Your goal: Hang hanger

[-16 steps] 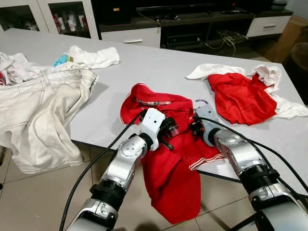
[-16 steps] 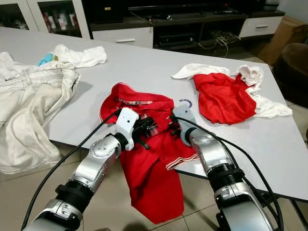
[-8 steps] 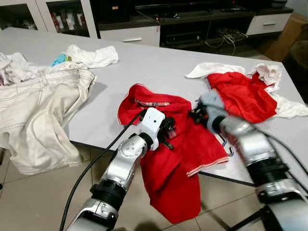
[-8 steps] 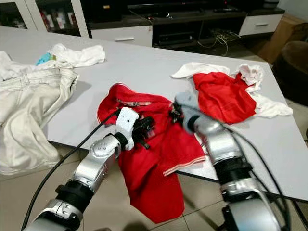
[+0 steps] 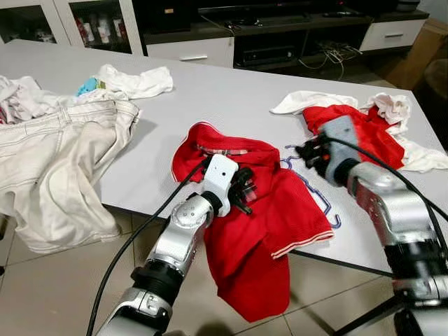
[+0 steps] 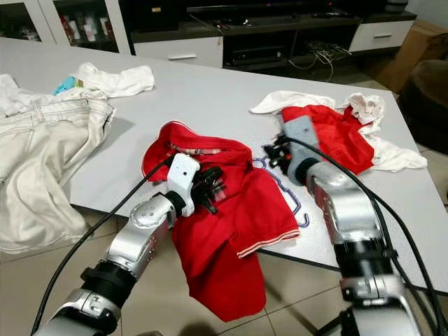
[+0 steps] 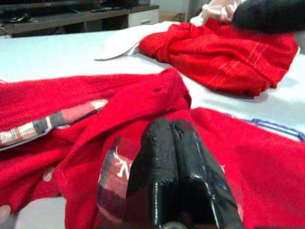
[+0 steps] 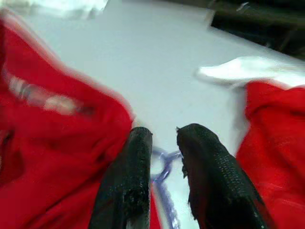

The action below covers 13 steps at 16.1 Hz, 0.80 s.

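Grey tabletop (image 5: 231, 98) fills the scene, with dark low cabinets and white drawers behind its far edge. Near the front edge lies a purple wire hanger (image 5: 315, 197), partly tucked under a red polo shirt (image 5: 269, 210) whose lower half drapes over the front edge toward the tiled floor. A second ago the hanger was barely visible beneath the shirt; now its hook and one long arm lie exposed on the bare tabletop just beside the shirt's striped sleeve cuff.

The right gripper (image 8: 164, 164) has pulled back from the shirt toward the right side of the table, and now hovers by the hanger's hook, its two black fingers (image 8: 131, 191) slightly parted with the purple wire showing between them; whether they touch the wire cannot be told. The left gripper (image 7: 174, 143) stays where it was, on the shirt near its plaid-lined collar, fingers pressed together on a fold of red fabric.

Toward the right edge sits a second red garment (image 5: 357, 129) bunched with white cloths (image 5: 308, 101). Off the front edge, at the left, hang cream trousers (image 5: 56, 168), and a white cloth with a blue scrap (image 5: 133, 80) lies nearer the far left corner.
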### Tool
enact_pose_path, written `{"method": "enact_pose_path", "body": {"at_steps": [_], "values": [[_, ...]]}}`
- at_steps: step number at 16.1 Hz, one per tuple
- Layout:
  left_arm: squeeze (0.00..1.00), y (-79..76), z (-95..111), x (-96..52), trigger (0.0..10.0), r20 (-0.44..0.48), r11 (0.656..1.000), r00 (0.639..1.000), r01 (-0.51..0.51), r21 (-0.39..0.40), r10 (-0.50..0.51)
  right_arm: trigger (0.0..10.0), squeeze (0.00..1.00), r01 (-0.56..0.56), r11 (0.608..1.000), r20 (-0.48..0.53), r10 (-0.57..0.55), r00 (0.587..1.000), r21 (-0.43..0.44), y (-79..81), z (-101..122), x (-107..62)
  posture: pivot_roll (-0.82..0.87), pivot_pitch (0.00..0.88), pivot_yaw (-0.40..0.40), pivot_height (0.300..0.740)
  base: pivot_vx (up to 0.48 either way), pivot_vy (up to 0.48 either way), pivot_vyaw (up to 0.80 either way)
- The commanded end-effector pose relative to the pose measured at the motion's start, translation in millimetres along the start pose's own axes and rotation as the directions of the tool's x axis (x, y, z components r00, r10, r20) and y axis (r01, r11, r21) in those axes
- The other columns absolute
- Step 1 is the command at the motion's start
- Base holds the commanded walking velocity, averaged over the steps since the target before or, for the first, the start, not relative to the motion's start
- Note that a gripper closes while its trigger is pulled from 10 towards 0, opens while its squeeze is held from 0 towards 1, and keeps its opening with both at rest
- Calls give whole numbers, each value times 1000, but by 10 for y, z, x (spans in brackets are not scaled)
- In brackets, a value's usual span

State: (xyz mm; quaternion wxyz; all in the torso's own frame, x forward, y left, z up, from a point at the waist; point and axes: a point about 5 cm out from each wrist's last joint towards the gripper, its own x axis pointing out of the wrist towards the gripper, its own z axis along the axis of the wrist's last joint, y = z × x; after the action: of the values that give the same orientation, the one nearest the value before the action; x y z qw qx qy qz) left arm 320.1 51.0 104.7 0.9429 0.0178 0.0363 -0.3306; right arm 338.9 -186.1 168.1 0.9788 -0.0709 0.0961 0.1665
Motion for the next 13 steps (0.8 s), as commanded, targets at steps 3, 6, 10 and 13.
{"method": "enact_pose_path", "body": {"at_steps": [3, 6, 10, 13], "values": [[0, 148, 3, -147, 10000, 11, 994, 996, -84, -71, 85, 10000, 0, 123, 988, 237, -142, 961, 94, -50, 150, -248, -103, 0, 24, 740, 0, 0, 0], [0, 174, -10, -300, 10000, -4, 996, 998, -64, -64, 63, 10000, 0, 208, 966, 284, -244, 927, 151, -128, 84, -439, -103, 0, 26, 740, 0, 0, 0], [0, 199, 59, -476, 10000, -33, 1000, 999, 27, -4, -27, 10000, 0, 185, 978, 280, -205, 938, 98, 5, -124, -667, -98, 0, 22, 740, 0, 0, 0], [0, 138, 107, -582, 10000, -38, 996, 996, 86, 10, -85, 10000, 0, 163, 984, 272, -178, 946, 76, 172, -278, -868, -100, 0, 21, 740, 0, 0, 0]]}}
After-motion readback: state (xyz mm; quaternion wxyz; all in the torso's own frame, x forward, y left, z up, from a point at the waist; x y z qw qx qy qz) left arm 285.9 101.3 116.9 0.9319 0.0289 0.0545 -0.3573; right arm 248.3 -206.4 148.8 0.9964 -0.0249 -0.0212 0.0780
